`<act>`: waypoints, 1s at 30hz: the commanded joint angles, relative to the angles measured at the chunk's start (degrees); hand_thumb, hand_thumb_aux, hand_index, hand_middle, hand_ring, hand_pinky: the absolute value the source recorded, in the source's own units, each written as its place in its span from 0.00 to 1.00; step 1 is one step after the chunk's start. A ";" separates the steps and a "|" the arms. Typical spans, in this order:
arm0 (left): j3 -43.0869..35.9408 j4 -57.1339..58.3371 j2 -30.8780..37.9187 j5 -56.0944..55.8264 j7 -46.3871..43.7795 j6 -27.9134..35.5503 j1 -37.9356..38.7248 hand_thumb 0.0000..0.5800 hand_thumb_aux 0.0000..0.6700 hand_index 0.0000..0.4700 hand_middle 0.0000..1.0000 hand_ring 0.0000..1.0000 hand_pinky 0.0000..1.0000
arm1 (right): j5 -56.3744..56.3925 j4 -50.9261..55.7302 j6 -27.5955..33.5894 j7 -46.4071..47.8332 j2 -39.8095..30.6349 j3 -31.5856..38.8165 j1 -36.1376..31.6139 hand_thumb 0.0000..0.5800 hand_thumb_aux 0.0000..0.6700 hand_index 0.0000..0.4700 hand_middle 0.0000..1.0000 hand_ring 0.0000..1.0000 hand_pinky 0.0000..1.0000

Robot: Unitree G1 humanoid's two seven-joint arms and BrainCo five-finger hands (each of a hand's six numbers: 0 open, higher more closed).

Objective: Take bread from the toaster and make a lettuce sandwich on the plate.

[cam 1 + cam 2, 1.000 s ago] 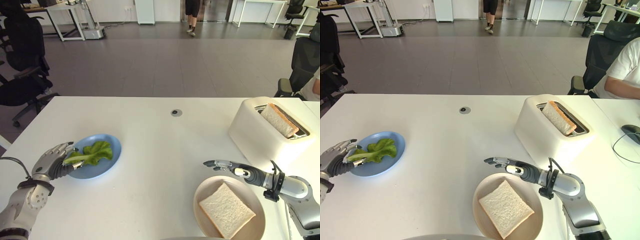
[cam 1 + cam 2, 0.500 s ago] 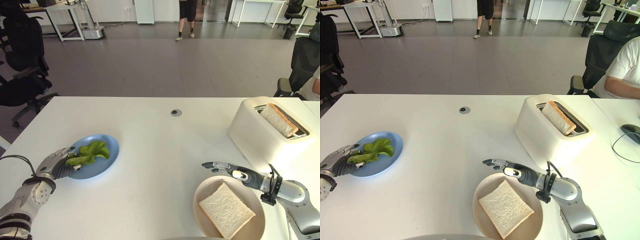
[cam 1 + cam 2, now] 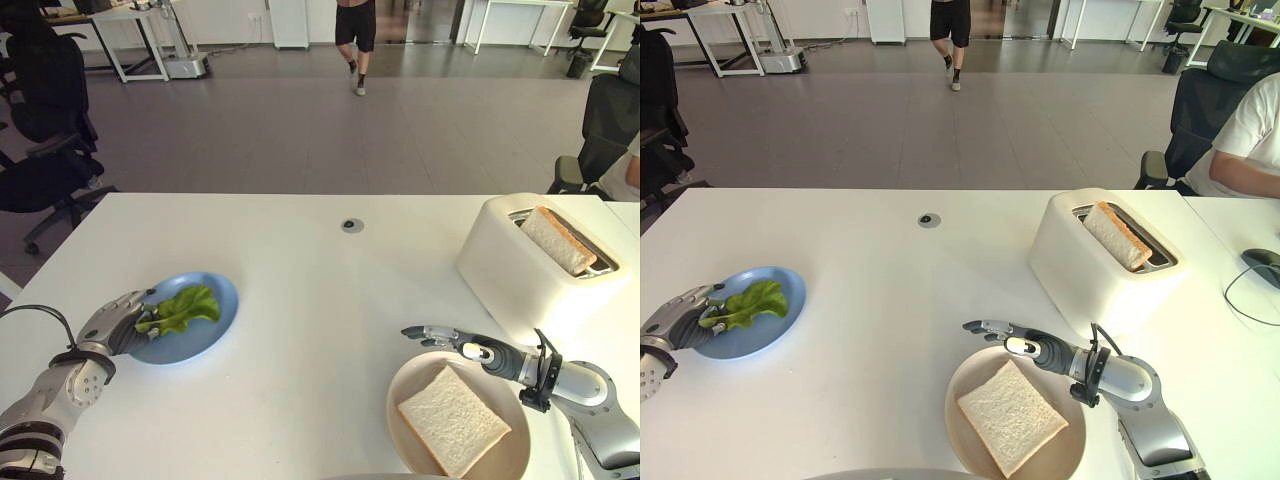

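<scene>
The white table [image 3: 320, 290] carries everything. The white toaster [image 3: 515, 280] stands at its right edge, toward the far side, with one toasted slice [image 3: 558, 240] standing up out of the slot. The tan plate [image 3: 394, 398] sits at the front edge, right of centre, with a slice of white bread [image 3: 453, 418] lying flat on it. The blue dish [image 3: 195, 340] is near the left edge and holds the lettuce [image 3: 182, 307]. The left hand [image 3: 112, 326] rests at the dish's left rim, its fingers closed on the stem end of the leaf, which lies low over the dish. The right hand [image 3: 462, 345] hovers just over the far rim of the tan plate, between plate and toaster, stretched out flat and holding nothing. The base slice is down, so the lettuce step appears to be in hand. The next move likely calls for lifting the limp leaf clear of the dish and carrying it along the front of the table without dropping it. It would then be laid flat on the bread, leaving the toaster slice for last.
</scene>
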 commanded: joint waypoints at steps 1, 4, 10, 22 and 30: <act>-1.01 -0.74 0.66 -0.19 0.52 -0.62 0.86 1.00 1.00 1.00 0.00 0.00 0.00 | -0.72 0.14 -0.37 0.11 -0.43 0.10 -0.37 0.00 0.00 0.00 0.00 0.00 0.00; 0.97 -3.30 1.53 -3.03 0.05 -2.20 2.47 1.00 1.00 1.00 0.00 0.00 0.00 | -0.82 0.30 -0.44 -0.17 -0.29 0.06 -0.35 0.00 0.00 0.00 0.00 0.00 0.00; 11.45 -27.41 2.56 -23.46 -15.33 -4.40 20.49 1.00 1.00 1.00 0.00 0.00 0.00 | -0.16 1.14 -0.55 -1.10 -0.17 -1.15 -0.90 0.00 0.00 0.00 0.00 0.00 0.00; 10.05 -73.10 -8.15 -35.77 -29.05 11.65 26.83 1.00 1.00 1.00 0.00 0.00 0.00 | -0.33 4.24 -1.32 -2.29 1.45 -1.00 -2.77 0.00 0.00 0.00 0.00 0.00 0.00; -5.76 -85.74 -20.37 -31.32 -31.54 20.90 19.09 1.00 1.00 1.00 0.00 0.00 0.00 | -0.65 7.17 -2.35 -2.15 2.34 -0.40 -5.05 0.00 0.00 0.00 0.00 0.00 0.00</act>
